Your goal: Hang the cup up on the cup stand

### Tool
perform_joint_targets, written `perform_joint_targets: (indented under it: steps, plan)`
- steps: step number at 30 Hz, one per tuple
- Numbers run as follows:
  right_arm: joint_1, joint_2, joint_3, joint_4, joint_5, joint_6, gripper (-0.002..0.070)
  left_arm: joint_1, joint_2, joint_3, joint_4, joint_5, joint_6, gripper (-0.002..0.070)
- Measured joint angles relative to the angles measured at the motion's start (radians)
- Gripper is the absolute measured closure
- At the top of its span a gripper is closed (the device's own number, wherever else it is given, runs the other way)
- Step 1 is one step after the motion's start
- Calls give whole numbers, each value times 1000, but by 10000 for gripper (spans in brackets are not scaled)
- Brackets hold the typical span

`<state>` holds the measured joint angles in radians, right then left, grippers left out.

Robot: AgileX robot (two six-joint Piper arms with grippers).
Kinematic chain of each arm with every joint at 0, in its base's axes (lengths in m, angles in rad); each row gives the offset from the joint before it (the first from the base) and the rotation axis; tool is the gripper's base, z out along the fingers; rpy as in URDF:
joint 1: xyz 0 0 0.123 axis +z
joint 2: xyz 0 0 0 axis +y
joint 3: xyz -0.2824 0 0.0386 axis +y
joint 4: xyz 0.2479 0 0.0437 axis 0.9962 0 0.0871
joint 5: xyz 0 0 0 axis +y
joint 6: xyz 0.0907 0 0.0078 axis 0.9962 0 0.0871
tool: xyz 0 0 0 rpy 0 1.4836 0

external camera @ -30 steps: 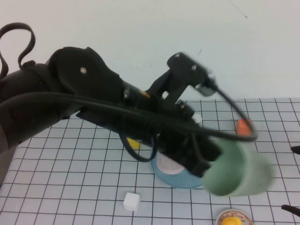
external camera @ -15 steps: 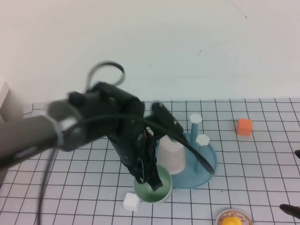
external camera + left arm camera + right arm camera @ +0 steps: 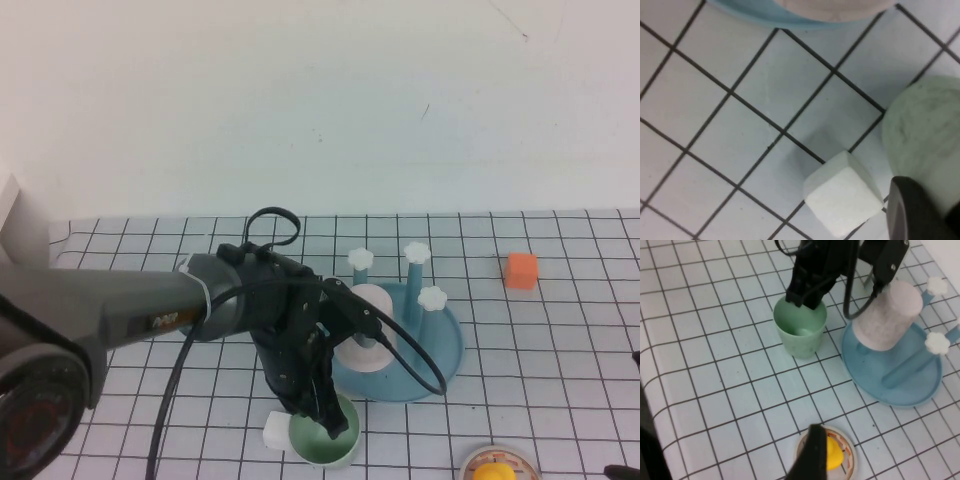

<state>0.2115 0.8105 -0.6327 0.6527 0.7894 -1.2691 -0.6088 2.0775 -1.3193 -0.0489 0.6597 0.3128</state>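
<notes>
The mint-green cup (image 3: 322,438) stands upright on the table, mouth up, just in front of the cup stand (image 3: 435,362) and to its left. My left gripper (image 3: 331,424) is shut on the cup's rim, one finger inside and one outside. In the right wrist view the cup (image 3: 801,332) shows with the left gripper (image 3: 807,296) on its far rim. The left wrist view shows the cup's wall (image 3: 925,130) beside one dark finger (image 3: 920,212). A pink cup (image 3: 366,335) sits upside down on the stand. My right gripper (image 3: 730,450) is open at the front right.
A white cube (image 3: 274,431) lies against the cup's left side. An orange cube (image 3: 521,270) lies at the back right. A round dish with a yellow piece (image 3: 493,470) sits at the front edge. Three white-capped pegs (image 3: 417,252) stand free on the stand.
My left arm swung down and to the left with the cup, from up in the air at the right to the table in front of the stand. The cup now stands upright.
</notes>
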Motion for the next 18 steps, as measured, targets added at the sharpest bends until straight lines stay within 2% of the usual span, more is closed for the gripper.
perform_joint_targets:
  steps: [3, 5, 8, 11, 13, 14, 17, 18]
  plan:
    - [0, 0, 0, -2, 4, 1, -9, 1, 11, 1, -4, -4, 9, 612]
    - [0, 0, 0, -2, 4, 2, -10, 1, 14, -1, -14, 9, 23, 502]
    - [0, 2, 0, -2, 4, 2, -9, 1, 15, -14, -41, 42, 44, 297]
    - [0, 2, 0, -2, 4, 4, -9, 1, 15, -40, -46, 57, 50, 183]
    - [0, 2, 0, -2, 4, 4, -9, 5, 6, -47, -46, 57, 48, 193]
    - [0, 2, 0, -4, 4, 4, -9, 9, -8, -49, -44, 57, 43, 220]
    - [0, 2, 0, -20, 4, 4, 20, 18, -63, -49, -18, 58, 20, 351]
    - [0, 2, 0, -25, 4, 4, 55, 22, -92, -49, -6, 60, 18, 407]
